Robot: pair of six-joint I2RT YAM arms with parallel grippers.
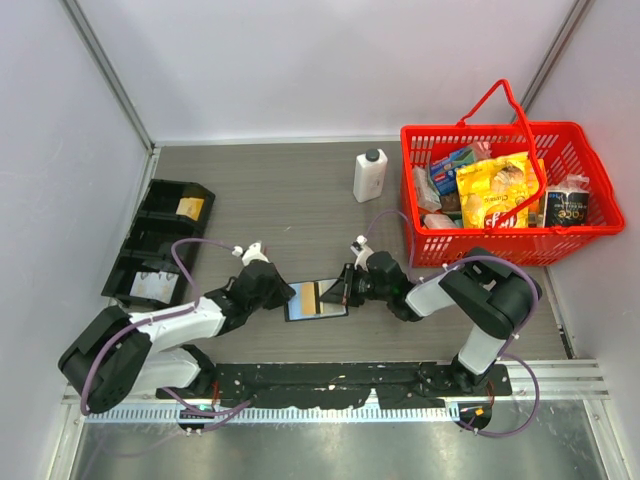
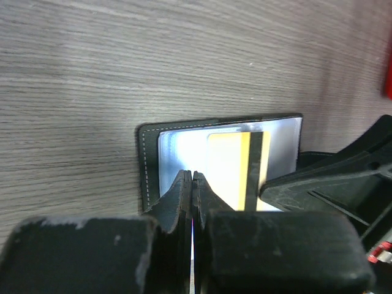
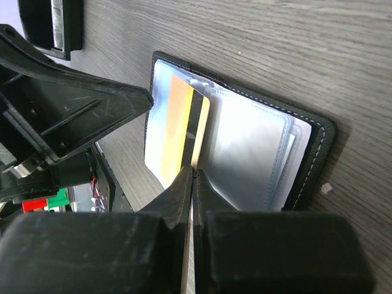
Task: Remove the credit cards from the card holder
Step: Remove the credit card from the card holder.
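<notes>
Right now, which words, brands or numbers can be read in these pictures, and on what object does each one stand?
None can be read with certainty.
yellow snack bag in the red basket: print too small.
dark packet beside it: white lettering, blurred.
orange card in the card holder: no text shows.

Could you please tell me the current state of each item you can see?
Card holder: open flat on the table.
Orange card: lying within the open holder.
Left gripper: jaws shut, empty, over the holder's clear pocket.
Right gripper: jaws shut on the orange card.
Bottle: upright, capped.
Basket: full, handle raised.
</notes>
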